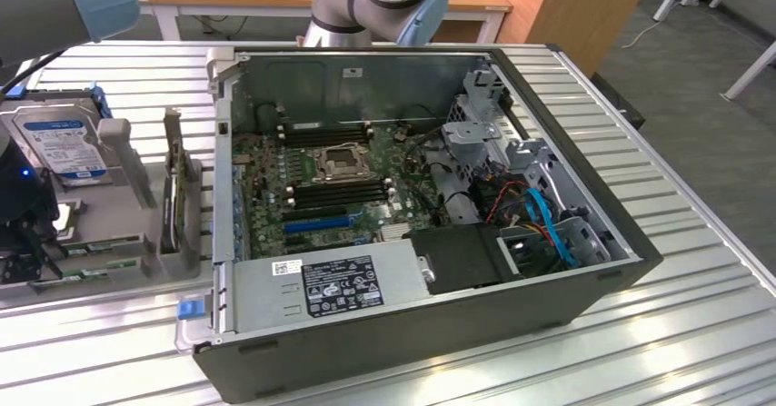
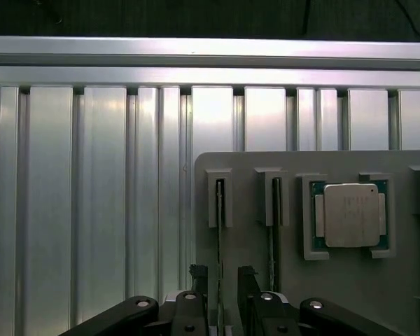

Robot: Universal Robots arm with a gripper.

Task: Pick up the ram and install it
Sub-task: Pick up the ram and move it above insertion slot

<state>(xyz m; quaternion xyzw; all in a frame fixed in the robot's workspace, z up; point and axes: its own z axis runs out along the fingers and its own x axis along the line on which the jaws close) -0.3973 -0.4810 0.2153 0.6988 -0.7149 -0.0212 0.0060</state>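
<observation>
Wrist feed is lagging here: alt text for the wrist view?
The open gripper straddles the ram, which stands on edge in a grey holder. A second stick and a square processor sit in the same holder, on a ribbed metal table.

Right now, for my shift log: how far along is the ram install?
Done: nothing installed; the long, thin circuit-board ram stick stands on edge in its grey slotted holder. In hand: the open gripper straddles it, not clamped. Left: grasping, lifting and seating it in the motherboard's black memory slots, which look empty.
</observation>
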